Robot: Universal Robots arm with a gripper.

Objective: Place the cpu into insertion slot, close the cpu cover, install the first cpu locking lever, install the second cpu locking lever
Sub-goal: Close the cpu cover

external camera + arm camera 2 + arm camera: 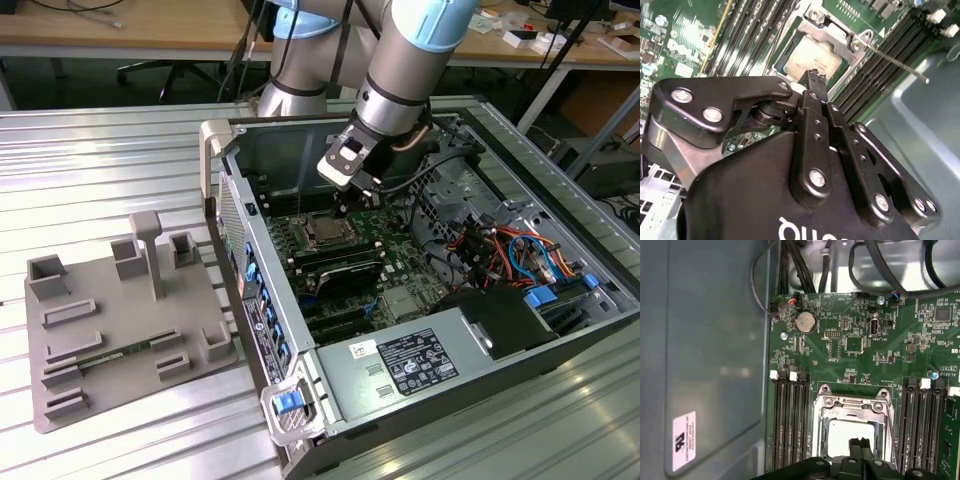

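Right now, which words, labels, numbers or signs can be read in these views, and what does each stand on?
None can be quoted with confidence.
White label on the power supply, exterior view: print too small to read.
White sticker on the case wall, first wrist view: lines too small to read.
White lettering on the gripper, second wrist view: cut off at the picture's edge.
Markings on the motherboard, first wrist view: too small to read.

Exterior view: the computer case (300, 140) lies open on the surface (100, 160), centre to right of frame, with a parts tray (110, 330) beside it at lower left. Inside, the insertion slot (326, 232) sits mid-frame, the gripper (347, 207) just above it and the power supply (405, 365) at lower centre. First wrist view: the cpu (840, 435) lies in the slot, between memory slots (787, 425).
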